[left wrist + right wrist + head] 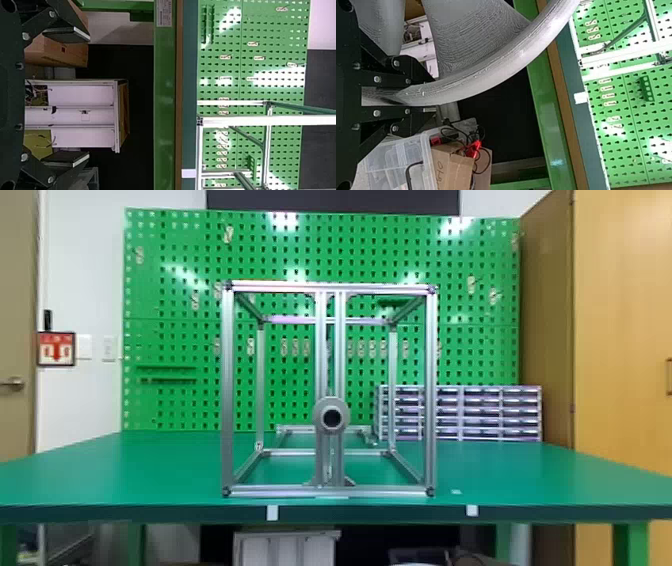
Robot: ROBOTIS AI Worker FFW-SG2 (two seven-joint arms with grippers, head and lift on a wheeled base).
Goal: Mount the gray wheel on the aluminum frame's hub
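Observation:
The aluminum frame (227, 390) stands upright on the green table, and its round gray hub (331, 416) faces forward on the middle uprights. In the right wrist view the gray wheel (502, 73) has its rim clamped between the fingers of my right gripper (421, 95); its broad spokes spread away from the rim. My left gripper (66, 97) holds nothing, its two fingers wide apart, below the level of the tabletop. Part of the frame (301, 120) also appears beyond it in the left wrist view.
The table (150, 485) has its front edge just before the frame. A drawer cabinet (480, 412) stands at the back right, before a green pegboard (170, 315). Under the table are a white shelf unit (83, 116) and a clear plastic bin (399, 162) beside a cardboard box (453, 166).

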